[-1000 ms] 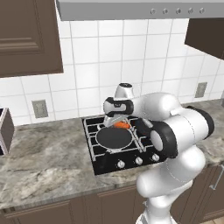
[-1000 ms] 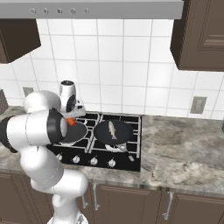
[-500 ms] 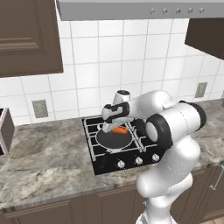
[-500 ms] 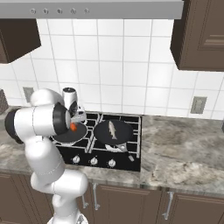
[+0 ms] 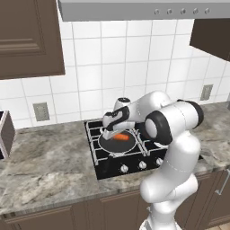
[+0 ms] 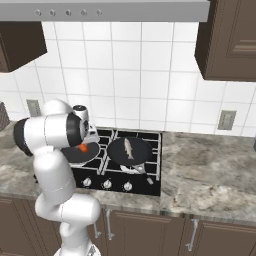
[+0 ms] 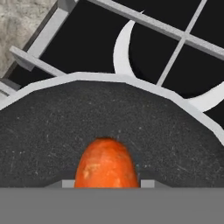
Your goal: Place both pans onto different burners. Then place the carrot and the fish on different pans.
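Observation:
One black pan (image 5: 112, 145) (image 6: 75, 156) rests on the front left burner of the black cooktop (image 5: 109, 169). My gripper (image 5: 117, 134) (image 7: 106, 183) hangs low over this pan, shut on the orange carrot (image 5: 121, 136) (image 6: 83, 148) (image 7: 105, 168). In the hand view the carrot's tip points over the pan's dark floor (image 7: 52, 131); I cannot tell if it touches. The second pan (image 6: 141, 151) is on the front right burner, and the pale fish (image 6: 128, 148) lies in it. A bare back burner (image 7: 127, 48) shows beyond the pan's rim.
Knobs (image 6: 107, 184) line the cooktop's front edge. Granite counter (image 5: 45, 166) (image 6: 210, 175) runs to both sides. The tiled wall and a range hood (image 5: 134, 9) stand behind and above. A dark box (image 5: 5, 134) is at the far left.
The hand has come down and a little to the left with the carrot, from above the left pan to close over its floor. The fish and both pans have not moved.

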